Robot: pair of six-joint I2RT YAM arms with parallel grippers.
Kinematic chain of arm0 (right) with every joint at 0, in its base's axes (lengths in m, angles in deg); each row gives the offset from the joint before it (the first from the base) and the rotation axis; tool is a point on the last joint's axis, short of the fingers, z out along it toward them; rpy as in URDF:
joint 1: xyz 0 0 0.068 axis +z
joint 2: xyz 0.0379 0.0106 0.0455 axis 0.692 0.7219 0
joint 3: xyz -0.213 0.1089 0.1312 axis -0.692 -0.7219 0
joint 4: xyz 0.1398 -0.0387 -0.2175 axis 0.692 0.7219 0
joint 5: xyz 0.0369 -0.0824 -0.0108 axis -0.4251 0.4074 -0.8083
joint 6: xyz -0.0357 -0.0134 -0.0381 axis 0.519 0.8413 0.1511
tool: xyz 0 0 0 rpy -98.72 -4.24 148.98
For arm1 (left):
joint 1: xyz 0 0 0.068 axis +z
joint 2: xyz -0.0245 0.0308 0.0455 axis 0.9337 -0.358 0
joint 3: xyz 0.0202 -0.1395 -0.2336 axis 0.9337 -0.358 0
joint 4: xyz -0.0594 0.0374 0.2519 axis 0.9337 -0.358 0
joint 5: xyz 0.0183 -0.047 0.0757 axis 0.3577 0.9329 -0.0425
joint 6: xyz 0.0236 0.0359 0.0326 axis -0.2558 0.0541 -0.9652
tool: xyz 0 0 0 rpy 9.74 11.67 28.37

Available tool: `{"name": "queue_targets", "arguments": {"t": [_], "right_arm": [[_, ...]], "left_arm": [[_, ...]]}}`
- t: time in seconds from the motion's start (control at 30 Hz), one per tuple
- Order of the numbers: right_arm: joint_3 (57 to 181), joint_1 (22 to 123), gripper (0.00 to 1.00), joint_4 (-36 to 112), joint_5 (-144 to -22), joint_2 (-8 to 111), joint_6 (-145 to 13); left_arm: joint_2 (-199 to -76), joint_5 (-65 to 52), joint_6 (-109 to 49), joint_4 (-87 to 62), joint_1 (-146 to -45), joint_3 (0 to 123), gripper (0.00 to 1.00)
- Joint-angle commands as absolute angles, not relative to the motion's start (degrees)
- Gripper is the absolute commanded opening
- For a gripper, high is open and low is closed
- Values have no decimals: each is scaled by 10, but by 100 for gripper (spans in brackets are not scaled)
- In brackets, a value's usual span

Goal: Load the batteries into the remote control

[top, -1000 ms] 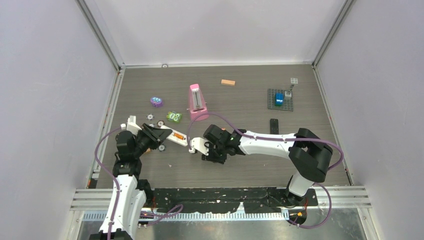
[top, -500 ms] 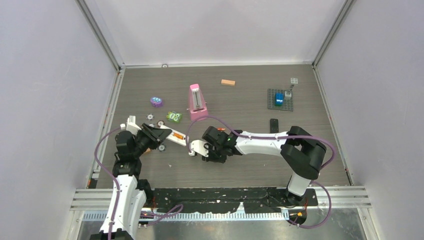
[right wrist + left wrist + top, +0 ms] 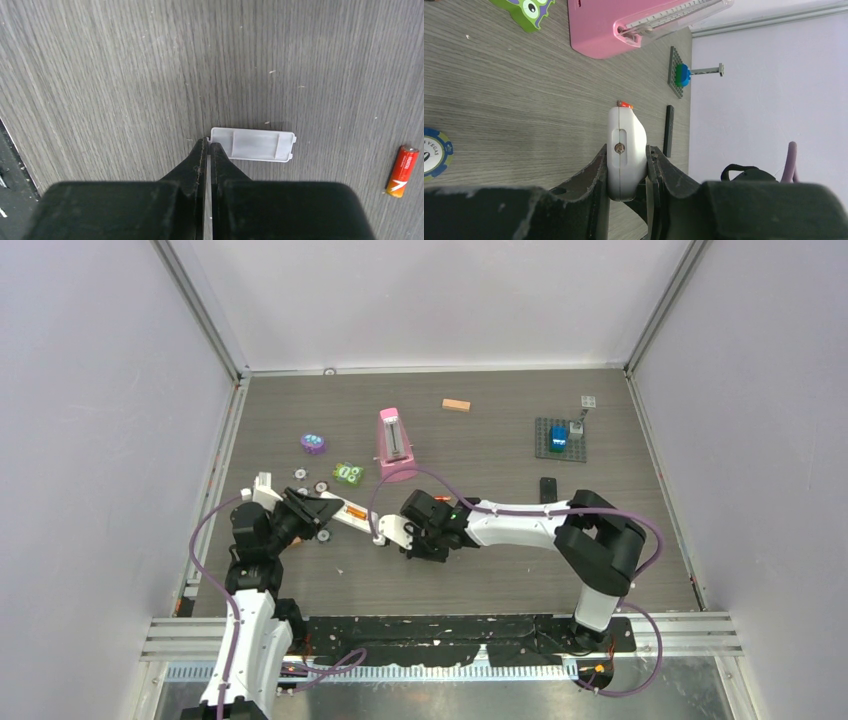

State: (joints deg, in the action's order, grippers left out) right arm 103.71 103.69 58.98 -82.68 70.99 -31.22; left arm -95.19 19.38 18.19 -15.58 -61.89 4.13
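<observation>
Batteries: one orange-red cylindrical cell (image 3: 401,171) lies loose on the grey wood-grain table (image 3: 100,60). It sits clear of the translucent white rectangular battery cover (image 3: 252,145), out near the right border of the right wrist view. A second orange cell (image 3: 355,511) shows in the open bay of the long white plastic remote control (image 3: 626,130).

left gripper (image 3: 626,150): clamped on the remote across its narrow sides. The remote runs diagonally, with one end in the left gripper's fingers and the free end just beside the right arm's wrist.

right gripper (image 3: 207,144): jaws nearly together, most likely with the cover's thin edge between them. The tips are down at the left short edge of the cover, which lies flat on the wood.

Room:
- **Near side:** bare wood runs from both grippers to the black strip (image 3: 450,630) at the table's near edge.
- **Far side, tighter:** a poker chip (image 3: 322,486) and the green monster-face toy (image 3: 348,473) sit just behind the remote, with the pink metronome-shaped box (image 3: 397,440) behind those.
- **By the right forearm:** a slim black bar (image 3: 547,490) lies just beside it.
- **Toward the back wall:** the grey studded baseplate (image 3: 560,438) and the tan block (image 3: 456,405) are well apart from both arms.
</observation>
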Motion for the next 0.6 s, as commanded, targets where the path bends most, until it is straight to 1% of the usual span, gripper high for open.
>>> {"name": "queue_targets", "arguments": {"t": [0.0,0.17,0.3,0.47,0.57], "right_arm": [[1059,1018,6,600,-851,701,-398],[1045,996,6,567,-881,645,-496],[1021,980,5,519,-920,585,-609],[977,974,5,431,-936,485,-805],[937,975,5,355,-927,425,-963]], "left_arm": [[-944,214,176,-133,-614,40,0],[-934,217,184,-132,-614,34,0],[-928,225,198,-121,-614,24,0],[-923,252,244,-77,-615,-1,0],[-917,268,306,-19,-616,-22,0]]}}
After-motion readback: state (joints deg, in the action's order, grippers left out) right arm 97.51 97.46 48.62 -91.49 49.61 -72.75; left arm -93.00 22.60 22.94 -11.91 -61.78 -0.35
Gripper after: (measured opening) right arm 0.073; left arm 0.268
